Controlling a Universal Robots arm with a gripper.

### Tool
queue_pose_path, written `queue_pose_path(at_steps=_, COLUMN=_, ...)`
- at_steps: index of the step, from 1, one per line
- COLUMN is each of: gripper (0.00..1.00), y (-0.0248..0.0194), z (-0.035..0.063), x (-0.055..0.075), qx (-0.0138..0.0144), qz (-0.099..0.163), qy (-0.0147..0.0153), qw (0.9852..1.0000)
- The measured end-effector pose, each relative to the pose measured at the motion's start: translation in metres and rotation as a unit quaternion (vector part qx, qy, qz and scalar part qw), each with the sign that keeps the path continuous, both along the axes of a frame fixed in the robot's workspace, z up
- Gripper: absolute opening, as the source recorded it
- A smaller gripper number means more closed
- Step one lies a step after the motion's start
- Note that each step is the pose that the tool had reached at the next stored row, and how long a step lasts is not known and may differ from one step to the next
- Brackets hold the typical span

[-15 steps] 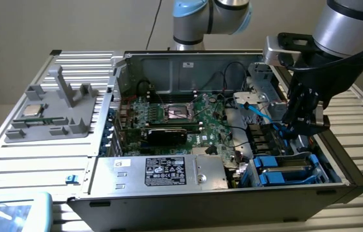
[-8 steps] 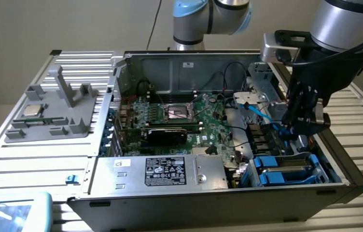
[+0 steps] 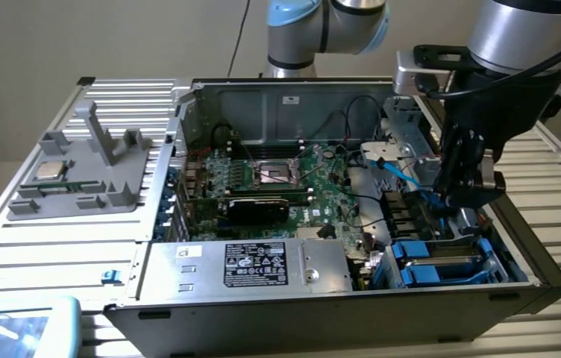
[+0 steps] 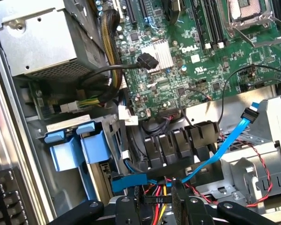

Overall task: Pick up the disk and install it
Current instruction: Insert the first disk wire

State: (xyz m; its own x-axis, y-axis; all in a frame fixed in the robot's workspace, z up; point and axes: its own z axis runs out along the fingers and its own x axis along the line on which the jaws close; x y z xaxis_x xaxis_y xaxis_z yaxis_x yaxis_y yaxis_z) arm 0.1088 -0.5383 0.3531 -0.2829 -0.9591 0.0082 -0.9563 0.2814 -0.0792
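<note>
Probably lab: robot arm, open computer.

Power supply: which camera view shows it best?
The exterior view: the whole top of the power supply lies in sight, uncovered. In the wrist view the power supply is cut by the frame edge, with cables leaving its side.

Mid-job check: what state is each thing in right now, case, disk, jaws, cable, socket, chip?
computer case: side open, insides exposed.
disk: in its blue carrier, lying in the drive bay, not gripped.
gripper: jaws apart, nothing between them, above the wires.
blue cable: black end plug loose.
processor socket: uncovered, no cooler on it.
processor chip: resting on the grey stand outside the case.
</note>
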Motion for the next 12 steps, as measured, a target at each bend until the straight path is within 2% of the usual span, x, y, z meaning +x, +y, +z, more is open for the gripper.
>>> queue_pose_path(at_steps=4, gripper=0.38, y=0.0, z=-0.0022, x=-0.0027, qx=-0.0005, qz=-0.007, qy=-0.0024, qw=1.0)
queue_pose_path(at_steps=12, gripper=0.38, y=-0.0005, z=-0.0066, x=-0.0033, qx=-0.0007, qz=-0.034, qy=-0.0031, qw=0.9994)
